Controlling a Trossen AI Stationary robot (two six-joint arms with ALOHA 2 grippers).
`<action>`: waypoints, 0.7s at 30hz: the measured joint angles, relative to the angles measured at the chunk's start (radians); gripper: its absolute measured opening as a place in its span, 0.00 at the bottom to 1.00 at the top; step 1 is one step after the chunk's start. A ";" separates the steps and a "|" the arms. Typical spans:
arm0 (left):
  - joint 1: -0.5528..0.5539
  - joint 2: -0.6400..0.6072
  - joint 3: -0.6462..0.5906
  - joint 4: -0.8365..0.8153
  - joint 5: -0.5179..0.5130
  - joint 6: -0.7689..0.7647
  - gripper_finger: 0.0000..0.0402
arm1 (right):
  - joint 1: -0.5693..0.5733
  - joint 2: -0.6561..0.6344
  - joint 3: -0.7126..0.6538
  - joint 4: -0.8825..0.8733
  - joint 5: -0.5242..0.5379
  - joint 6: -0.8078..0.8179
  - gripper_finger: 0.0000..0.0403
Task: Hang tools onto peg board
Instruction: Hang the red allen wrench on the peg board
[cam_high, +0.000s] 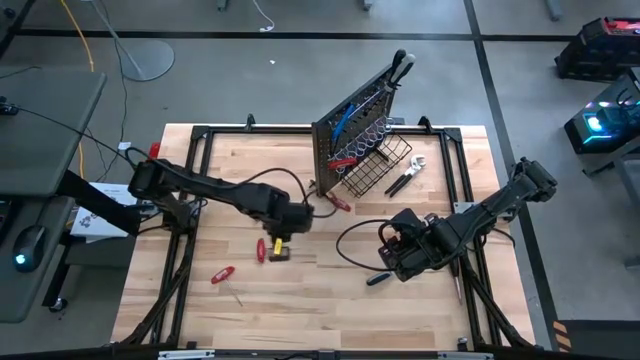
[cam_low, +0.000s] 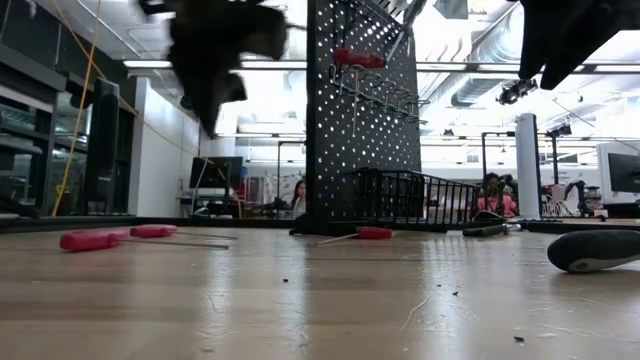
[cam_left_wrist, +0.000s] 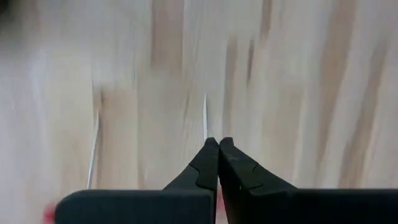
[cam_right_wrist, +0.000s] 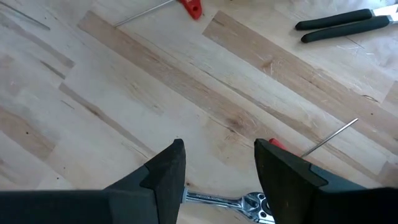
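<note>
High view: left gripper (cam_high: 283, 240) over table (cam_high: 300, 310) beside red screwdriver (cam_high: 262, 250), fingers pinched shut; whether it holds a shaft, cannot tell. Risk: thin shaft slips free. Right gripper (cam_high: 392, 255) open, empty. Peg board (cam_high: 350, 130) upright, well apart

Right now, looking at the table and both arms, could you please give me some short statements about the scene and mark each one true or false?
1. The left gripper is shut. True.
2. The peg board lies flat on the table. False: it stands tilted upright, with tools hanging on it.
3. The right gripper is open above the table. True.
4. The black-handled pliers hang on the peg board. False: they lie on the table beside the wire basket.
5. Every red-handled screwdriver is already hung. False: one red-handled screwdriver lies on the table.
</note>
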 joint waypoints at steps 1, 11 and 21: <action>0.000 0.000 -0.001 -0.057 0.007 0.014 0.00 | -0.001 0.000 0.000 0.000 0.000 0.000 0.46; 0.000 -0.001 -0.210 -0.034 0.164 0.040 0.07 | -0.001 0.000 0.000 0.004 0.009 0.000 0.46; -0.026 0.007 -0.226 0.099 0.103 0.012 0.41 | -0.001 0.000 0.000 0.004 0.024 -0.004 0.46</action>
